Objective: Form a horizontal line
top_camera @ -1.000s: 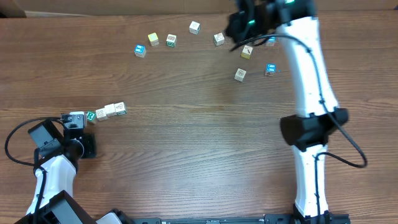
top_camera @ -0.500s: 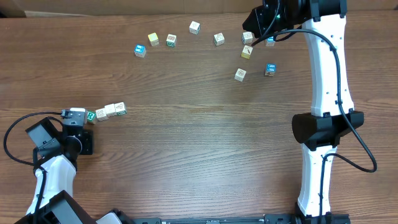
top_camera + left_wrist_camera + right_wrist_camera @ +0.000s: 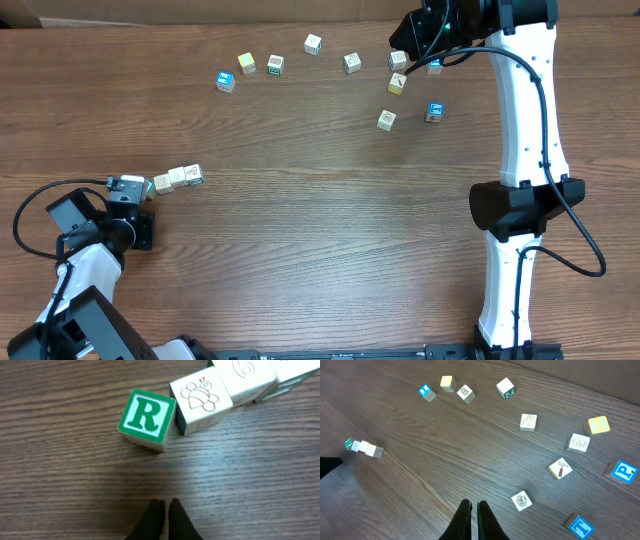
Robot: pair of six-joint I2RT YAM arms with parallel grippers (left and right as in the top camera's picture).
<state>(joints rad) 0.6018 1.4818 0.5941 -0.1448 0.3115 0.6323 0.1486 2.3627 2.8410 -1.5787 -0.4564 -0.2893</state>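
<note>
The row of four small cubes lies at the table's left and slants slightly up to the right. In the left wrist view the green "R" cube (image 3: 147,419) is its left end, turned a little, with a small gap to the bee cube (image 3: 201,402). A "6" cube (image 3: 245,377) and a fourth whitish cube (image 3: 295,370) follow. Overhead, three whitish cubes (image 3: 178,178) show, and the green cube is mostly hidden by my left gripper (image 3: 135,187). My left gripper (image 3: 165,510) is shut and empty, just short of the "R" cube. My right gripper (image 3: 474,510) is shut and empty, high over the far right.
Several loose cubes lie scattered along the far side: a blue-faced one (image 3: 225,81), a yellow one (image 3: 246,63), whitish ones (image 3: 313,43) (image 3: 352,63) (image 3: 386,120), another yellow (image 3: 397,83) and a blue one (image 3: 435,111). The right arm's base (image 3: 515,210) stands at the right.
The right arm swung right a second ago and has held still since. My left gripper has edged toward the row and now covers the green cube overhead.
</note>
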